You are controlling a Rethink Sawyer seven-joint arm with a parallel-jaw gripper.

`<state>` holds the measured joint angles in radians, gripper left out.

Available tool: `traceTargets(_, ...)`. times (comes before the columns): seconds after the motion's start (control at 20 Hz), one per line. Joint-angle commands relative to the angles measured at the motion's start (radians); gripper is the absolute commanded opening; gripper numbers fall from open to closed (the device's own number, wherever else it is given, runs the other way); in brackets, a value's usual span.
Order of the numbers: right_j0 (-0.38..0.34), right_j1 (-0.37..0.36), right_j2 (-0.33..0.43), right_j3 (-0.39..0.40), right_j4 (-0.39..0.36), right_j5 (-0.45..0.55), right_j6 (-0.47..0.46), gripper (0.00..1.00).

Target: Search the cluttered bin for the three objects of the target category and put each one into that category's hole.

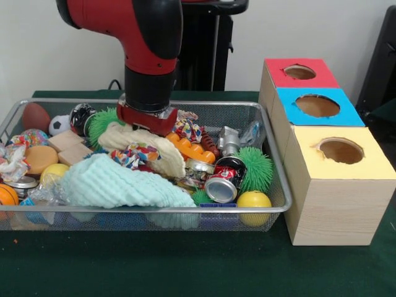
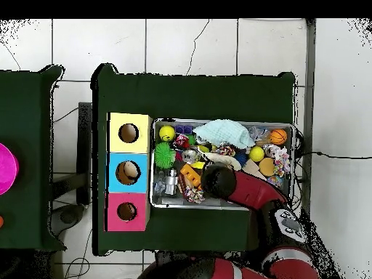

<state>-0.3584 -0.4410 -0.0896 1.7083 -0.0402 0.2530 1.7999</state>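
Note:
The silver wire-mesh bin (image 1: 279,185) sits on the green table, full of clutter; it also shows in the overhead view (image 2: 152,161). My gripper (image 1: 147,119) is lowered into the back middle of the bin, its red wrist pressed onto a cream cloth (image 1: 148,147) beside a colourful rag toy (image 1: 133,154). The clutter hides its lower end. In the overhead view the arm's end (image 2: 216,179) covers the bin's middle. Three wooden boxes stand beside the bin, each with a hole: red top (image 1: 299,72), blue top (image 1: 317,106), yellow top (image 1: 341,150).
The bin holds a mint green cloth (image 1: 114,184), a crushed can (image 1: 224,184), a green spiky ball (image 1: 255,168), yellow balls (image 1: 254,200), an orange plastic toy (image 1: 190,148), wooden blocks (image 1: 68,146), a small soccer ball (image 1: 59,124) and a brown football (image 1: 35,116).

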Motion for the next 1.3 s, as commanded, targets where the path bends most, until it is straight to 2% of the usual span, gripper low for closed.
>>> traceTargets(0.05, 0.036, -0.025, 0.001, 0.073, -0.008, -0.010, 0.158, 1.00)
traceTargets(0.35, 0.091, -0.096, -0.030, 0.116, 0.027, 0.059, 0.189, 1.00)
traceTargets(0.55, 0.130, -0.117, -0.053, 0.136, 0.050, 0.071, 0.215, 1.00)
traceTargets(0.9, 0.246, -0.082, -0.106, 0.123, 0.133, 0.064, 0.296, 1.00)
traceTargets(1.3, 0.254, -0.048, -0.104, 0.137, 0.184, 0.004, 0.262, 1.00)
